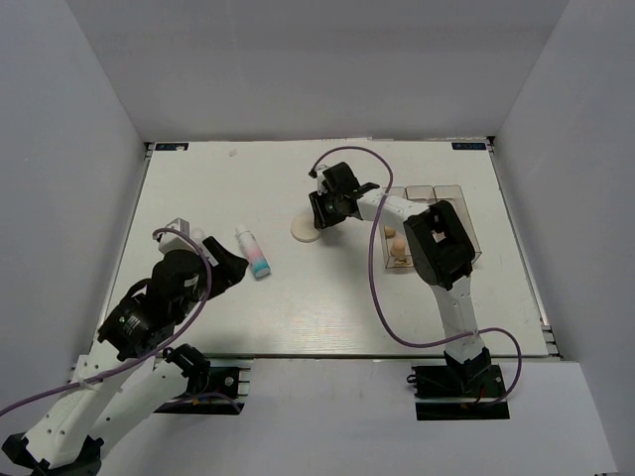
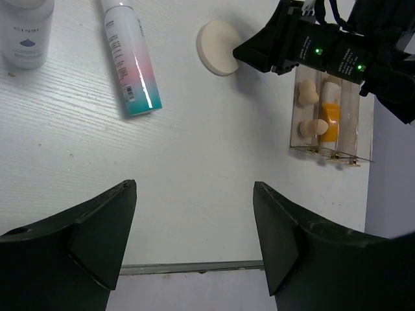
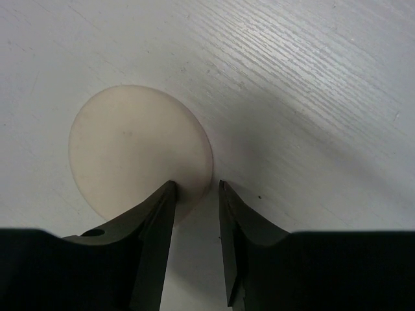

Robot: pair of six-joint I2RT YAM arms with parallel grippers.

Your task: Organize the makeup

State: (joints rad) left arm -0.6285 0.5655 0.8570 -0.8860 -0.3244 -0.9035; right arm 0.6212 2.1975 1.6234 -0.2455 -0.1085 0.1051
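Nearest the lens, the left pincer [image 2: 194, 194] hangs over the near-left part of the bench [image 1: 198, 178] with its jaws spread wide and nothing between them. Beyond it, towards the left edge, stands a white bottle [image 2: 26, 32]. Just to the right of that lies the white-pink-blue tube [image 2: 133, 61], its long axis running from far edge to near edge with a slight slant and its blue end nearer the arms. The left arm is the closer one to both.

Around mid-bench, somewhat towards the far edge, the round cream compact [image 3: 136, 149] rests flat. The right pincer [image 3: 196, 189] is low over its right-hand rim. The jaws stand a narrow way apart, one fingertip over the disc and the other over bare bench, so only a sliver of the rim sits in the gap. Nothing is gripped. The bulk of the compact lies to the left of the pincer in the right wrist view. Being round, it has no long axis to line up with.

Further right, towards the right edge, sits the clear box [image 1: 448, 190]. It holds two beige sponges [image 2: 308, 94] in one compartment and the orange tube [image 2: 331, 120] in the next.

By judgement, the coming grasp turns on this offset, since a pinch can catch only the rim.
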